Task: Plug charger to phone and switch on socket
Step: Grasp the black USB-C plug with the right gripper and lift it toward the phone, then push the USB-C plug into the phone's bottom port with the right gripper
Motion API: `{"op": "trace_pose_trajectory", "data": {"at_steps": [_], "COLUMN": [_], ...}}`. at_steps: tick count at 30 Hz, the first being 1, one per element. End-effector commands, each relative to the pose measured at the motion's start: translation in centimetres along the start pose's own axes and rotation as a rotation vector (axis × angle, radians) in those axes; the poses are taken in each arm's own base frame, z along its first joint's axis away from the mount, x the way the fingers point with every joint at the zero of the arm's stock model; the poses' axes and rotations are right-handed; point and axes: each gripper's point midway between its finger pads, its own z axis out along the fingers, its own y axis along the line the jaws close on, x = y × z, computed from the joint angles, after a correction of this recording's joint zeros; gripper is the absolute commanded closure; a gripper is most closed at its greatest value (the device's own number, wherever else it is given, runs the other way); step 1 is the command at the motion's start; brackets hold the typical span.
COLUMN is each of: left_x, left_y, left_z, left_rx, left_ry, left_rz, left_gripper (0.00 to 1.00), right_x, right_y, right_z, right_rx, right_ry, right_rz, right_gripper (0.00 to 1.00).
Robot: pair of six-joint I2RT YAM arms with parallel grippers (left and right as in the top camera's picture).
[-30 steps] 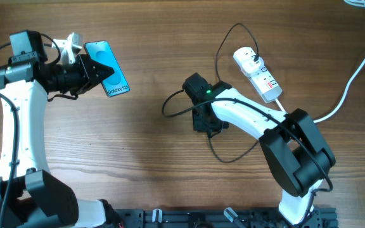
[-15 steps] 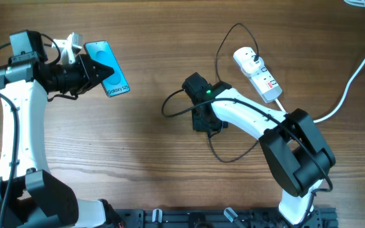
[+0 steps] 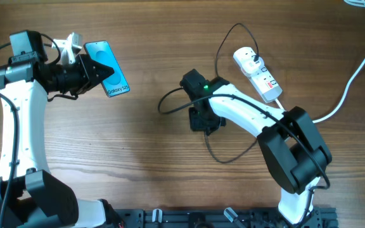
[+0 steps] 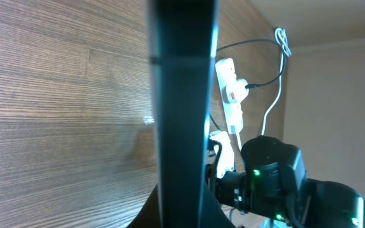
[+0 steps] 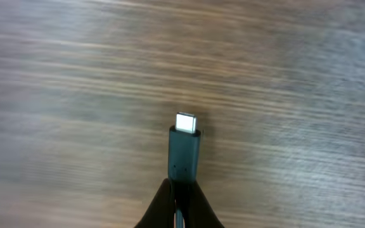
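Note:
My left gripper is shut on the phone, held off the table at the upper left with its cyan screen facing up. In the left wrist view the phone shows edge-on as a dark vertical bar between the fingers. My right gripper is shut on the charger connector, whose metal tip points away from the fingers above the wood. The black charger cable loops back to the white socket at the upper right. The socket also shows in the left wrist view.
The socket's thick white cord runs off the upper right corner. Slack black cable lies on the wooden table below the right gripper. A small white piece sits by the left wrist.
My right gripper has shifted slightly left with the connector, and the cable loop beside it moved left too. The left arm and phone have not moved.

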Motion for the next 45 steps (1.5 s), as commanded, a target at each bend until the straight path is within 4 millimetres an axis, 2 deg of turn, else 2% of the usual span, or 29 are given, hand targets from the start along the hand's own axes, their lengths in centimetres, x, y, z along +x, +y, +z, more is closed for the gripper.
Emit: {"op": "trace_pose_trajectory", "data": {"at_steps": [1,3,6,7,12,14,19,23,26,29,31,36,40,45], "left_x": [-0.2,0.0,0.9,1.2,2.8,3.6,4.3,3.6,3.0,2.2,2.1,2.2,2.8,3.6], "left_y": [-0.7,-2.0,-6.2,-7.2,-10.4,-11.8,-14.2,-14.7,-14.5,-13.1,-13.1,-13.1,-13.8,-15.1], "left_z": [-0.2,-0.3,-0.9,-1.0,-0.2,0.6,1.4,1.5,1.8,2.8,2.8,2.8,3.3,4.0], "left_rx": [0.026,0.103,0.343,0.396,0.516,0.551,0.619,0.617,0.577,0.458,0.453,0.453,0.464,0.494], "left_ry": [-0.007,-0.001,0.012,0.016,0.057,0.08,0.099,0.119,0.134,0.139,0.147,0.146,0.161,0.165], "left_rz": [0.038,0.099,0.253,0.287,0.399,0.45,0.527,0.423,0.312,0.119,0.08,0.088,0.126,0.237], "left_gripper": [0.96,0.96,0.96,0.96,0.96,0.96,0.96,0.96,0.96,0.96,0.96,0.96,0.96,0.96], "right_x": [-0.8,-0.4,1.6,2.2,3.9,4.4,4.9,4.3,3.4,2.0,1.3,0.7,1.4,1.4], "right_y": [2.9,4.8,7.9,8.3,8.2,8.3,9.2,10.2,10.4,10.2,10.0,10.9,12.1,12.1], "right_z": [-3.9,-7.2,-13.4,-15.0,-20.1,-21.5,-22.8,-23.0,-23.1,-23.5,-23.8,-24.9,-25.2,-25.1], "right_rx": [-0.146,-0.265,-0.497,-0.538,-0.6,-0.624,-0.646,-0.597,-0.504,-0.392,-0.353,-0.391,-0.462,-0.461], "right_ry": [-0.038,-0.076,-0.152,-0.176,-0.284,-0.316,-0.362,-0.42,-0.502,-0.616,-0.667,-0.716,-0.692,-0.686], "right_rz": [-0.101,-0.194,-0.388,-0.416,-0.459,-0.474,-0.519,-0.468,-0.396,-0.359,-0.326,-0.332,-0.364,-0.364], "right_gripper": [0.96,0.96,0.95,0.96,0.95,0.95,0.95,0.95,0.96,0.95,0.95,0.96,0.95,0.95]}}
